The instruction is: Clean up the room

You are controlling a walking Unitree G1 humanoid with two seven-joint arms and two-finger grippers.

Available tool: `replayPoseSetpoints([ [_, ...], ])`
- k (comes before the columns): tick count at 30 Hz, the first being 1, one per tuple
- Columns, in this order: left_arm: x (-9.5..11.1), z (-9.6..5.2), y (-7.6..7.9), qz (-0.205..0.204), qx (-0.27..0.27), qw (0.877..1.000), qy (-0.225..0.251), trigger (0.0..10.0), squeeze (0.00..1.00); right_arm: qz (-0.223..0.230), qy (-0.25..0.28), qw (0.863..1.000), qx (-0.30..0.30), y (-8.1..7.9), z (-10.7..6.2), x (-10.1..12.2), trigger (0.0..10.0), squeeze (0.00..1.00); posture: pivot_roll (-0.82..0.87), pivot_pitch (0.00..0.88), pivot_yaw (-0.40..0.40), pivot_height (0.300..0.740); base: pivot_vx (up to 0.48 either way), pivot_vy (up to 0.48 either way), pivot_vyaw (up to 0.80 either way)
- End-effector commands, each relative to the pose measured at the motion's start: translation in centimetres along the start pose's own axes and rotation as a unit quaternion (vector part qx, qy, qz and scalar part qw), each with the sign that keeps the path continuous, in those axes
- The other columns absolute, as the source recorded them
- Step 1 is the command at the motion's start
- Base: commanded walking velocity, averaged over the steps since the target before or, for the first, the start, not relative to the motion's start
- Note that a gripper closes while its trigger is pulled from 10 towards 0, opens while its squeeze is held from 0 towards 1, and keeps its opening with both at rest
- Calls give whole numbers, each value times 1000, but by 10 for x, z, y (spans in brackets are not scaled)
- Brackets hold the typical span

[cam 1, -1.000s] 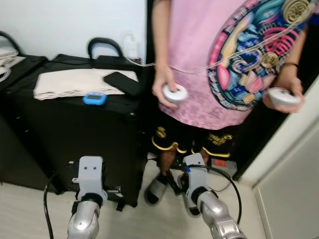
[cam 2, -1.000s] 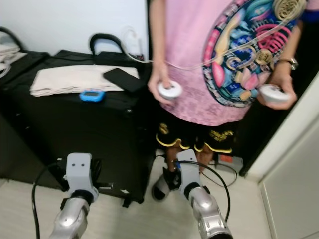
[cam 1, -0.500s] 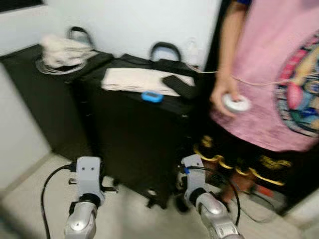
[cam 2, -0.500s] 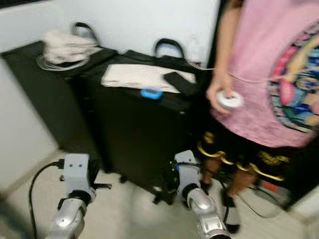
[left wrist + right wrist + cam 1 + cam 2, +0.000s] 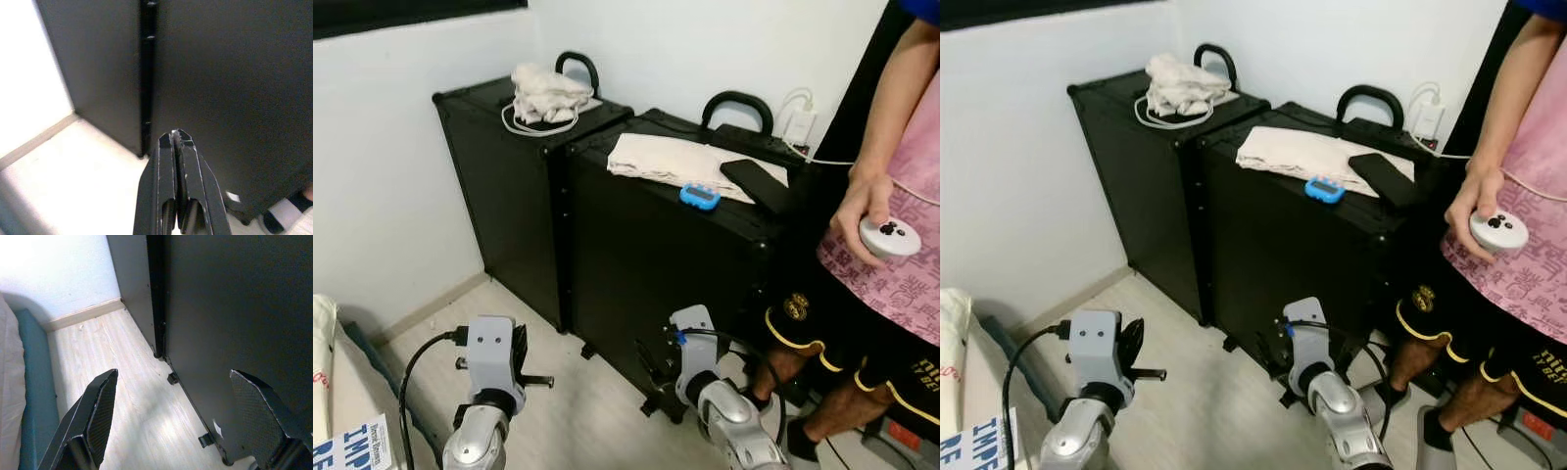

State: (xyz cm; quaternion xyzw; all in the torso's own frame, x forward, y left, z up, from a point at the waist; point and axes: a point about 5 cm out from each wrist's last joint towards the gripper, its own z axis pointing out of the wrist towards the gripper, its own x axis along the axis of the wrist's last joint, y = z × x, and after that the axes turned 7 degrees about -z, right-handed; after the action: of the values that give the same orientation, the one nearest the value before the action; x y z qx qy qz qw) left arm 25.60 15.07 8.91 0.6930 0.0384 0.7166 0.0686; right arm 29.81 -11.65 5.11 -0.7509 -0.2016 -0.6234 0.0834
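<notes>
Clutter is sitting on top of 2 black cases standing side by side against the white wall. On the nearer black case (image 5: 666, 264) a folded beige cloth (image 5: 666, 157) is lying flat, with a small blue device (image 5: 700, 196) just beside its front edge and a black phone (image 5: 756, 184) partly overlapping its right end. On the farther black case (image 5: 504, 186) a crumpled pale cloth (image 5: 546, 93) is resting on a coiled white cable (image 5: 533, 122). Both cases are showing arched black handles at their back edges.

We are holding both arms low over the pale wood floor (image 5: 558, 411), in front of the cases and apart from everything on them. We are keeping the left claw (image 5: 177, 142) pressed together, its fingers touching along their length and pointing at the seam between the 2 cases. We are carrying the right claw (image 5: 183, 396) spread wide, with nothing between its fingers, aimed at the lower front of the nearer case.

A person in a pink shirt (image 5: 911, 264) and black shorts is standing at the right, just beside the nearer case, gripping a round white controller (image 5: 889, 236) in 1 hand. A white charger (image 5: 800, 125) is plugged in on the wall behind the cases. A corner of a bed with a teal edge (image 5: 34, 396) is lying at our left.
</notes>
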Motion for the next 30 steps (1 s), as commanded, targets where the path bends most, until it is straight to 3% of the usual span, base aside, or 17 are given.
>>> replayPoseSetpoints([
  [1,-3,-3,3,-6,-9,1000,-11,10000,0,12,-7,1000,-5,1,-3,-4,10000,0,-37,101,-76,740,0,0,0],
  [17,0,-5,12,-11,-47,999,-4,10000,0,19,-5,1000,-15,4,-3,-3,10000,0,-40,107,-71,740,0,0,0],
  [30,5,-4,6,-26,-27,999,11,10000,0,21,-3,1000,-11,3,-2,-2,10000,0,-43,113,-75,740,389,0,0],
])
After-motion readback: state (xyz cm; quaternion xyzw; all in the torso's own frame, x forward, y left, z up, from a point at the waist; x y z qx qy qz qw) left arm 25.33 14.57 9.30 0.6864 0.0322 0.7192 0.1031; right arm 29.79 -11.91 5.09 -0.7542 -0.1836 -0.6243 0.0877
